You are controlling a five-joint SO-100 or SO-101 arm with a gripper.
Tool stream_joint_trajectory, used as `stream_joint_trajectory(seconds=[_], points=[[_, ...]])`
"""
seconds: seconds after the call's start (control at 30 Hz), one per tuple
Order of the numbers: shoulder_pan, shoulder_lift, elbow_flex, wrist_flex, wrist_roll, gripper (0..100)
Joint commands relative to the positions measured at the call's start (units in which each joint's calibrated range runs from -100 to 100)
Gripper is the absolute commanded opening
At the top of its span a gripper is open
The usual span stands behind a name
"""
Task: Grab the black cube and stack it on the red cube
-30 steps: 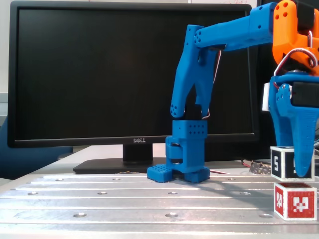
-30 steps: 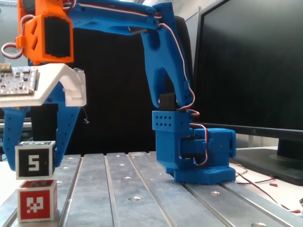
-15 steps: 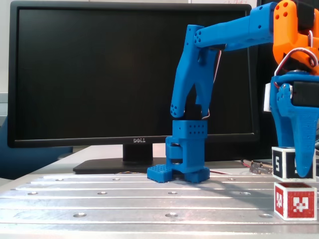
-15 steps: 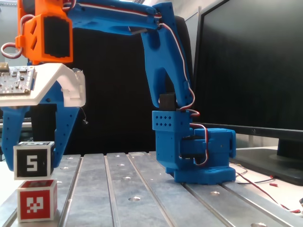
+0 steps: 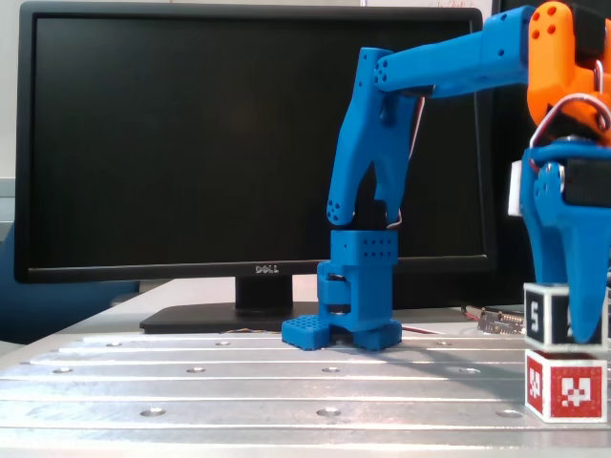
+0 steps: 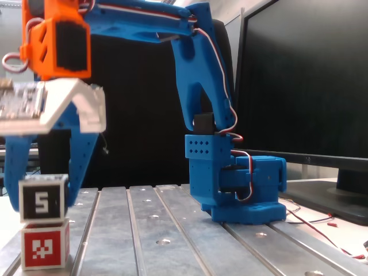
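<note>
The black cube [image 5: 539,313] with a white "5" sits on top of the red cube [image 5: 573,386] at the right front of the table; in the other fixed view the black cube [image 6: 41,201] and the red cube [image 6: 45,247] are at the lower left. Any gap between them is too thin to judge. My gripper [image 5: 573,329] comes down from above, with blue fingers [image 6: 77,167] on either side of the black cube, closed against it. In a fixed view one finger covers the black cube's right part.
The arm's blue base [image 5: 355,296] stands mid-table on the slotted metal tabletop [image 5: 239,382]. A Dell monitor [image 5: 191,143] stands behind it. Loose wires [image 6: 322,221] lie beside the base. The stack stands near the table's edge.
</note>
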Motion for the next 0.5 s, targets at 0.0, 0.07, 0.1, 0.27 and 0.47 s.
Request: stream_joint_trajectory(seconds=[0.0,0.07,0.1,0.27,0.47], points=[[0.1,0.0,-1.1,-0.4,-0.2,18],[0.1,0.2,-1.3,-0.4,-0.2,18],[0.1,0.2,-1.3,-0.4,-0.2,18],[-0.7,0.2,-0.8,-0.4,-0.2,18],[-0.7,0.2,-1.2,-0.4,-0.2,19]])
